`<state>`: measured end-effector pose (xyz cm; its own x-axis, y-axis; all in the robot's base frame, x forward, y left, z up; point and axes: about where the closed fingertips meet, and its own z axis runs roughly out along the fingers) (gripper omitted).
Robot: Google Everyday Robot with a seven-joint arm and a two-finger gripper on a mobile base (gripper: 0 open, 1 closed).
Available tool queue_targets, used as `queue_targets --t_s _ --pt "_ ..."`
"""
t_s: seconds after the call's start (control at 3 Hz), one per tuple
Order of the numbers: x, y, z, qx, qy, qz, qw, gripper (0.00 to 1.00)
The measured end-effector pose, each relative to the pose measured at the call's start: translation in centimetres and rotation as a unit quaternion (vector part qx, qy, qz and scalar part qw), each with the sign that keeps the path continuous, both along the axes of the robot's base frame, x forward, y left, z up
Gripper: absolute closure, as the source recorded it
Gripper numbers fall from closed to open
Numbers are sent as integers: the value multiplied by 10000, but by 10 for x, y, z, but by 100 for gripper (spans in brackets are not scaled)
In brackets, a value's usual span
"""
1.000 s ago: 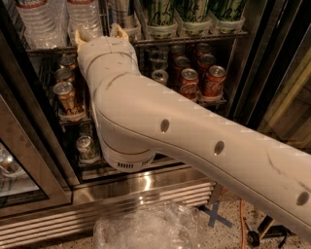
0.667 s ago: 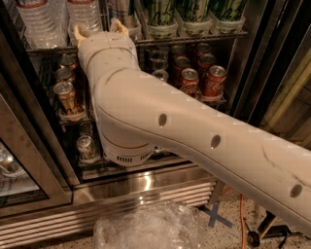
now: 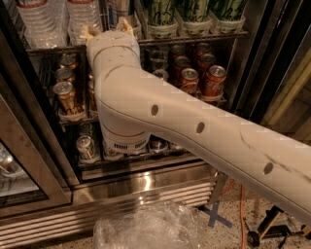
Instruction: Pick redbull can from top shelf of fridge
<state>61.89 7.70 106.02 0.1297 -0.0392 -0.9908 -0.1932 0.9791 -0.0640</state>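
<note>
The fridge stands open in front of me, with wire racks and a stainless base. My gripper is at the end of the white arm, pushed in at the front rail of the top shelf, left of middle. The redbull can, slim with silver and blue panels, stands on that shelf right behind the gripper, between the water bottles and the green-and-white cans. Its lower part is hidden by the gripper. I cannot tell whether they touch.
Water bottles stand at the top left and tall green-and-white cans at the top right. Gold cans and red Coca-Cola cans fill the rack below. The door frame is at the left. A crumpled plastic sheet lies on the floor.
The arm has pushed a little further into the fridge, bringing the gripper closer to the top shelf's front rail and the can behind it.
</note>
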Motion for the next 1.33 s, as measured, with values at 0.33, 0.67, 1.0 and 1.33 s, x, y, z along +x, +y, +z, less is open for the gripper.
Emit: queue_targets --t_s 0.33,0.67,1.0,1.33 --pt "8 -7 3 -146 -69 -150 9998 48" --pt "12 -13 9 -256 -136 -246 9993 47" --pt "18 -16 15 -347 -193 -274 9988 47" --pt "28 -18 9 -239 -84 -232 9994 47"
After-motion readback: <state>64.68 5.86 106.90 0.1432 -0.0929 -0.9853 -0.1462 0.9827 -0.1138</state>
